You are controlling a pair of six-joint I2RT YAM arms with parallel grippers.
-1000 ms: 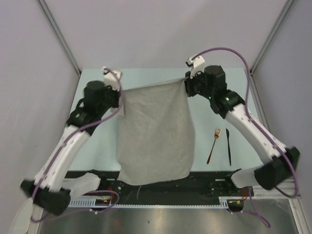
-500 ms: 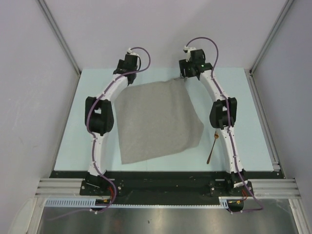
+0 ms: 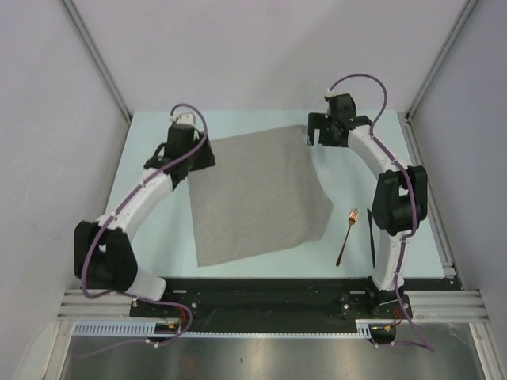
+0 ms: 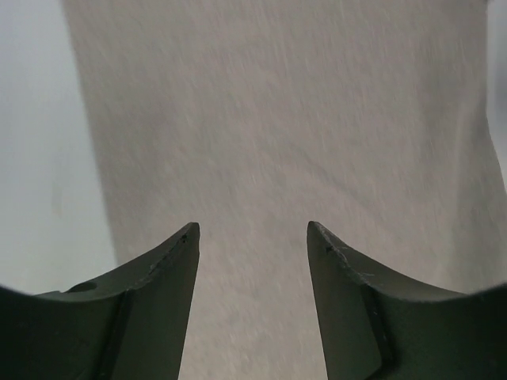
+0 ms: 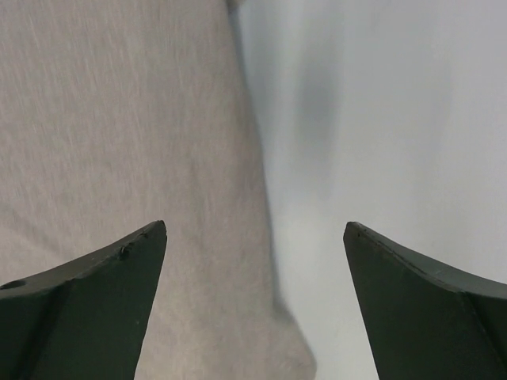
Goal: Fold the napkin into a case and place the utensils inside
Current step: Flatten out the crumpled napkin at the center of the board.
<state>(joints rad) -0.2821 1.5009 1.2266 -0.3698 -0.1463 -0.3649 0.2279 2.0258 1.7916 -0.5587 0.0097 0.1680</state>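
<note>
Both the left fingers (image 4: 150, 309) and right fingers (image 5: 79, 309) are open over the flat napkin (image 3: 257, 198). Folding comes next: grab an edge.

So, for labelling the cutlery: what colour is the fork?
Shiny copper-orange fork, clearest in the top external view.

A pale blue tabletop (image 3: 158, 237) is seen, on which a grey-beige napkin (image 3: 257, 198) is spread flat and unfolded across the middle. A copper fork (image 3: 346, 236) is laid to its right, clear of the cloth, tines pointed away. A thin black utensil (image 3: 372, 252) is laid just beyond, partly hidden.
</note>
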